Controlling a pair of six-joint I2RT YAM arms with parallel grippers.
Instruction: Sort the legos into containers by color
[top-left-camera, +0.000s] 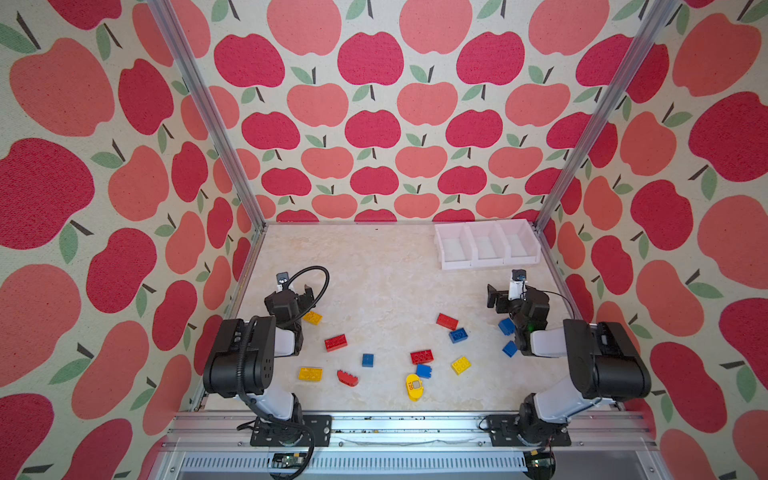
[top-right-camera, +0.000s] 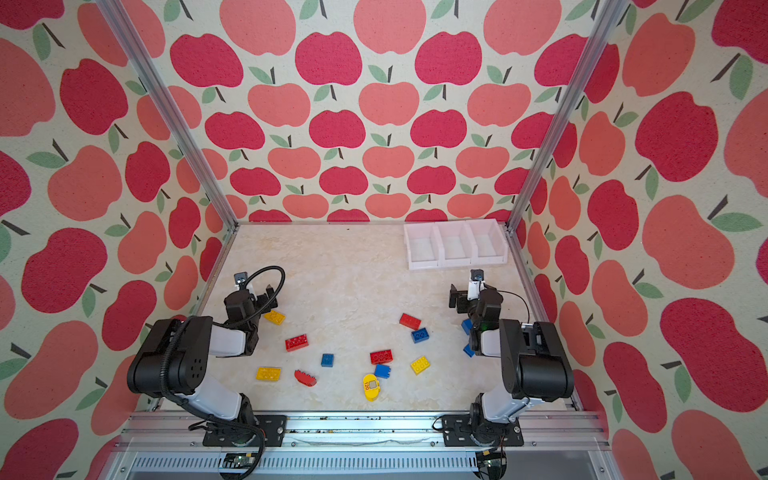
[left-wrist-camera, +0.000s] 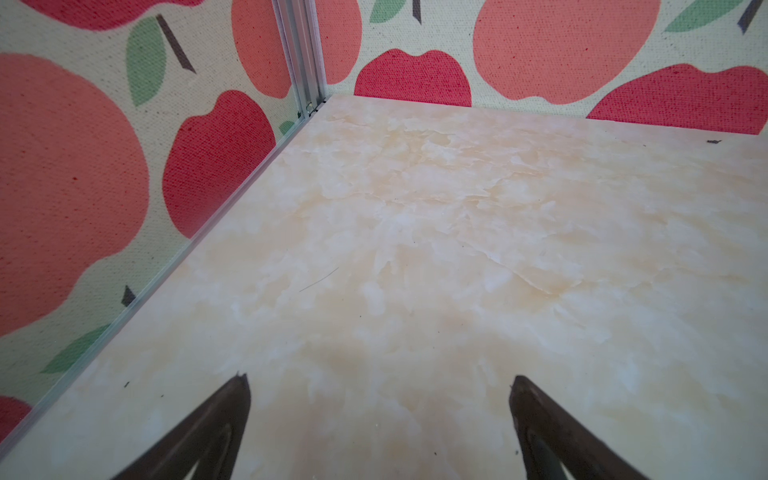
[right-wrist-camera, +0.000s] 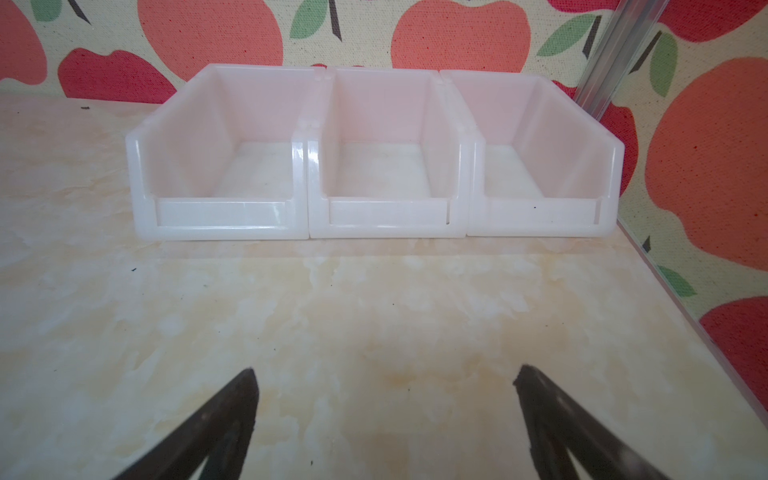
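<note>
Marble tabletop (top-left-camera: 374, 270) stretches bare ahead of your left gripper (left-wrist-camera: 380, 377) and a white bin sits ahead of your right gripper (right-wrist-camera: 386, 369), both grippers spread wide; the yellow piece (top-left-camera: 414, 386) reads "120".

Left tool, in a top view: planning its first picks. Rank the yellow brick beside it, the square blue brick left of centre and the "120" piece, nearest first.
1. yellow brick: beside the left tool, left side.
2. blue brick: left of centre.
3. "120" piece: front, near centre.

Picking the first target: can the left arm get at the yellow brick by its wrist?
Probably yes: the left gripper is open and empty, and the yellow brick lies on its own. It sits behind the gripper, so the arm would likely have to pull back first.
</note>
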